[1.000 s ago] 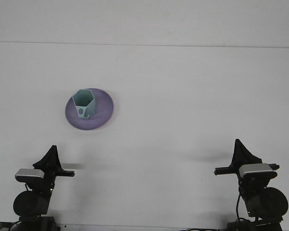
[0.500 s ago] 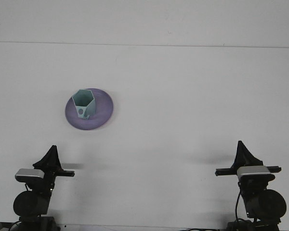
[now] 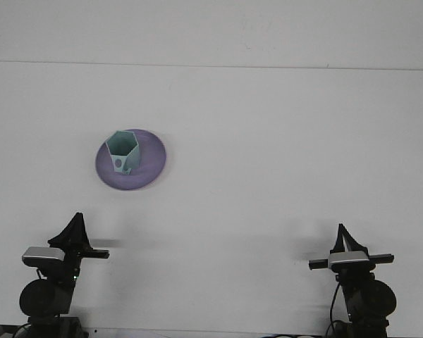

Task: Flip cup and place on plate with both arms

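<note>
A pale green hexagonal cup stands upright, mouth up, on the purple plate at the left middle of the white table. My left gripper rests at the near left edge, well below the plate, its dark fingers meeting in a point. At the near right edge sits my right gripper, far from the cup, its fingers also drawn to a point. Neither gripper holds anything.
The white table runs back to a pale wall. Both arm bases with their wrist cameras sit along the near edge.
My right arm has lowered toward the table and shifted slightly left, sitting lower in view. The left arm, cup and plate have not moved.
</note>
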Motion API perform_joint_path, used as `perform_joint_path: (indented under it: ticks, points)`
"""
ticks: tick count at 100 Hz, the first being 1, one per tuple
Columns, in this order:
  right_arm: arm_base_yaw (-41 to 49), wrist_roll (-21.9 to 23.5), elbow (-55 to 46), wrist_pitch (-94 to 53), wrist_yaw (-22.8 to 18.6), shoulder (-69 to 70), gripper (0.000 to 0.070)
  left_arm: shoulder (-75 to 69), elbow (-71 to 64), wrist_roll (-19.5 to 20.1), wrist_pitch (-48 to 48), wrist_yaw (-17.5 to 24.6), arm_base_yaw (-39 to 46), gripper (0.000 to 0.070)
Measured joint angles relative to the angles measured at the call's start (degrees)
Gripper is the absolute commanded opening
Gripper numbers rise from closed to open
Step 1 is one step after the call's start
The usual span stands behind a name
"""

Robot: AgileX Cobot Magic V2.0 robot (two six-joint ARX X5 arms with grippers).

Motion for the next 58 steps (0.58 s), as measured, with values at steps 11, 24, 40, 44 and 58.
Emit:
perform_joint_path:
  ticks: [11,24,40,44,58]
  points:
    - [0.02,-0.04,0.0,2.38,-0.13,-0.22,0.0,0.0,0.0,0.0,0.0,0.0,0.0,0.0013]
    - [0.02,-0.04,0.0,2.4,0.02,-0.22,0.0,0.0,0.0,0.0,0.0,0.0,0.0,0.0013]
    - [0.02,-0.04,0.0,2.4,0.02,-0.22,0.0,0.0,0.0,0.0,0.02,0.0,0.0,0.0013]
    - [0.02,-0.07,0.0,2.4,0.02,-0.22,0.0,0.0,0.0,0.0,0.02,0.0,0.0,0.0013]
    - [0.02,-0.04,0.0,2.4,0.02,-0.22,0.0,0.0,0.0,0.0,0.02,0.0,0.0,0.0013]
